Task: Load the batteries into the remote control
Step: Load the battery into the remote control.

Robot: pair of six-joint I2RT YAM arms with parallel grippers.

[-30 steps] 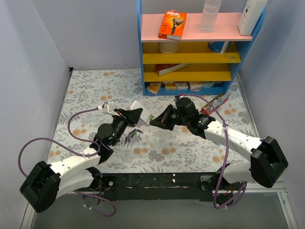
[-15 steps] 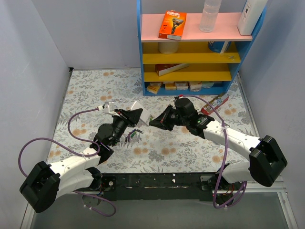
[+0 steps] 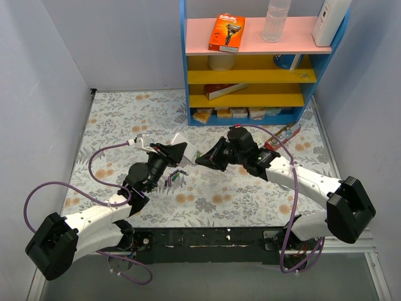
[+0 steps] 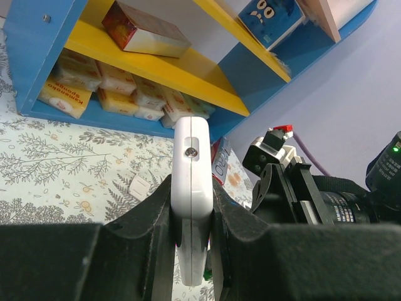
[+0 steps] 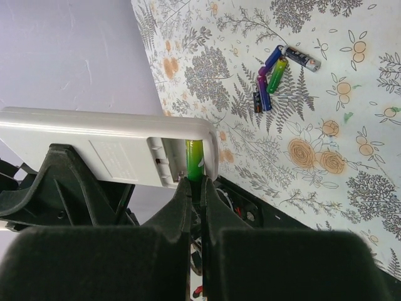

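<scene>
My left gripper (image 3: pixel 177 151) is shut on the white remote control (image 3: pixel 182 139) and holds it above the floral table. In the left wrist view the remote (image 4: pixel 192 169) stands edge-on between the pads. My right gripper (image 3: pixel 202 158) is shut on a green battery (image 5: pixel 195 160). The battery's tip is inside the open compartment in the remote's plain back (image 5: pixel 106 150). Several loose batteries (image 5: pixel 273 74), purple, green and grey, lie on the table; in the top view they (image 3: pixel 175 177) are just below the two grippers.
A blue shelf unit (image 3: pixel 252 118) with yellow and pink boards and small boxes stands at the back. A red-and-white tube (image 3: pixel 282 134) lies in front of it. A small white cover piece (image 4: pixel 139 186) lies on the table beyond the remote.
My right gripper has edged slightly left toward the remote with the battery. The left arm and the loose batteries have not moved.
</scene>
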